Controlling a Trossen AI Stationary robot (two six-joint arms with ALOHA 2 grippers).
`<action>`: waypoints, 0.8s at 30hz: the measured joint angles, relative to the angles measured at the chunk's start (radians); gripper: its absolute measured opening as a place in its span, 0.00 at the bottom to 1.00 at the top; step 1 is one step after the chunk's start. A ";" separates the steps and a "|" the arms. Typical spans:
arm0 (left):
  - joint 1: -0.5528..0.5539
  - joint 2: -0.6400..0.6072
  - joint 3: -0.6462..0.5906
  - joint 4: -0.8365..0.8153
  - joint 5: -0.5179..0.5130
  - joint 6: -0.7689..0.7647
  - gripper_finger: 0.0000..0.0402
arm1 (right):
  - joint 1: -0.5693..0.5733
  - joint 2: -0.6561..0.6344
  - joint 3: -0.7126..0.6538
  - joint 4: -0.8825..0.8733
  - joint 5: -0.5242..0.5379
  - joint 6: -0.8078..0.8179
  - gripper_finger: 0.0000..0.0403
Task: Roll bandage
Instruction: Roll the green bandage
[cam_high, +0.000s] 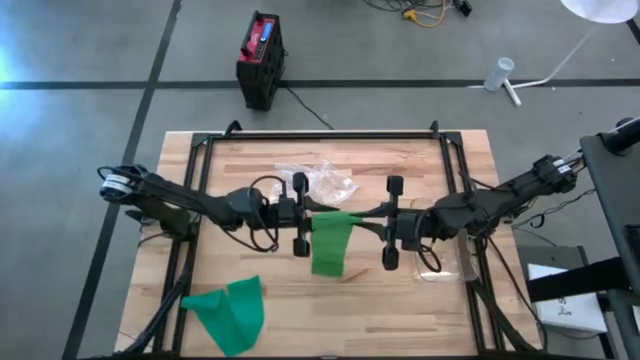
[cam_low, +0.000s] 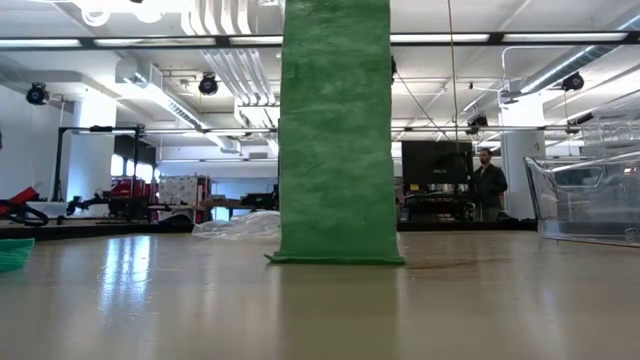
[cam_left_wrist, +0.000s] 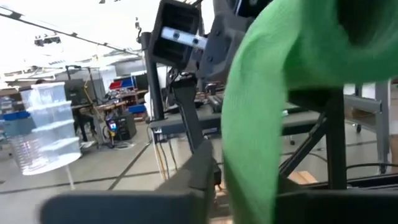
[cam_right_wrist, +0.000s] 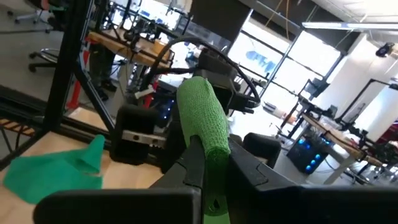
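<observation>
We see the fingers of the left gripper (cam_high: 303, 218) clamped on one top corner of the green bandage (cam_high: 331, 241), and the fingers of the right gripper (cam_high: 372, 226) closed on the opposite top corner. The two grippers face each other over the middle of the bench (cam_high: 400, 310), the left arm reaching in from the left edge and the right arm from the right edge.

Between them the green bandage hangs as a flat strip. In the low view it drops straight down like a curtain (cam_low: 335, 130), and its bottom edge touches the wooden bench top, folding slightly forward there. In the right wrist view the cloth is bunched into a thick ridge (cam_right_wrist: 202, 118) that runs up from between that arm's dark fingers (cam_right_wrist: 191, 163) toward the other gripper. In the left wrist view the fabric drapes in a broad green fold (cam_left_wrist: 273, 106) close to the lens.

Farther out, a second green bandage (cam_high: 228, 312) lies crumpled near the front left corner of the bench, well apart from the held one. A crumpled clear plastic bag (cam_high: 322, 180) sits on the bench just behind the grippers. A clear plastic container (cam_high: 440, 258) stands near the right side of the bench, beside the right arm.

Beyond the bench, a red and black case (cam_high: 260, 58) stands on the floor. In the low view a person (cam_low: 488, 186) stands in the room far behind the bench.
</observation>
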 joint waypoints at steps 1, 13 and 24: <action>0.002 -0.006 -0.006 -0.002 -0.001 -0.003 0.03 | 0.000 0.000 0.000 0.000 0.000 0.001 0.06; 0.036 -0.071 -0.112 0.029 0.001 0.011 0.00 | -0.004 -0.008 0.001 0.101 -0.188 0.124 0.06; 0.056 -0.017 -0.149 0.094 -0.003 0.021 0.00 | -0.063 -0.025 0.040 0.107 0.010 0.105 0.05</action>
